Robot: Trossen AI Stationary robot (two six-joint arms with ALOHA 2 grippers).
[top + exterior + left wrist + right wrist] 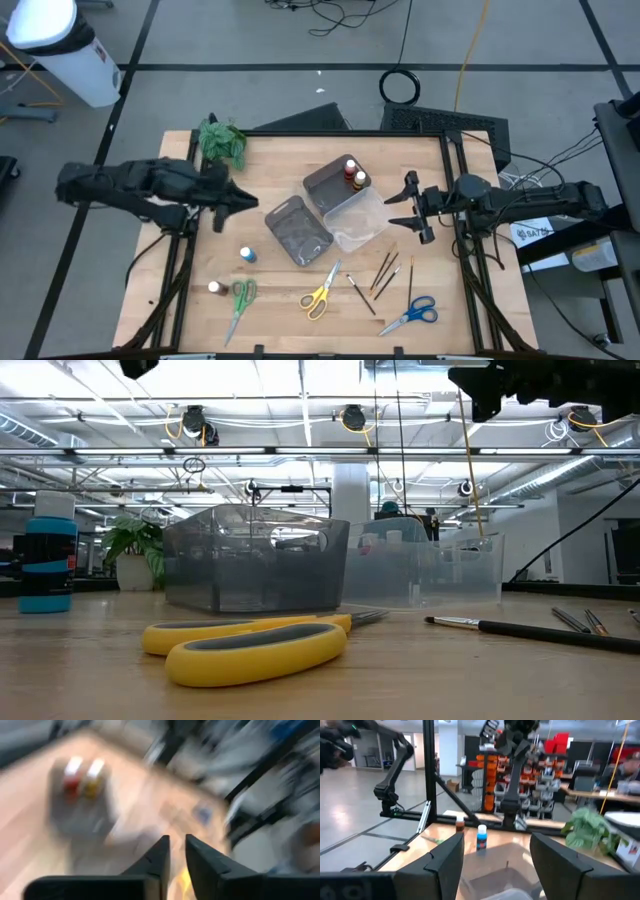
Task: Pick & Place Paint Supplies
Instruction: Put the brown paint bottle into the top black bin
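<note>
Two bottles, red bottle point(347, 170) and yellow-orange bottle point(359, 180), already sit in the far corner of the grey tray point(335, 188), so the job looks partly done w/ most supplies still out on the table point(280, 145). Blue bottle point(247, 255) stands just left of the second grey tray point(297, 230); white-capped bottle point(213, 288) is nearer the front edge, right beside the green scissors point(240, 305). Yellow scissors point(322, 294), a loose cluster of brushes point(385, 272) and blue scissors point(412, 314) lie along the front, right of centre. Left gripper point(243, 201) hangs above the table between the plant point(221, 141) and the trays, fingers nearly together w/ a thin gap and nothing between them in the left wrist view. Right gripper point(406, 207) waits at the right side just beside the clear tray point(362, 222), jaws about half open, empty. Risks, as I judge it: the left wrist view is smeared, which suggests the arm is swinging fast, so a hurried approach could clip a tray wall or knock the blue bottle over, as it's tall and narrow and prob. tips easily. Jaws that narrow would need to open more before descending on a bottle, else fingertips land on the cap and shove it. Brushes lie close side by side, so grabbing one may drag its neighbours. Scissors are flat on the wood, hard to get fingers under; a grip could slip.
</note>
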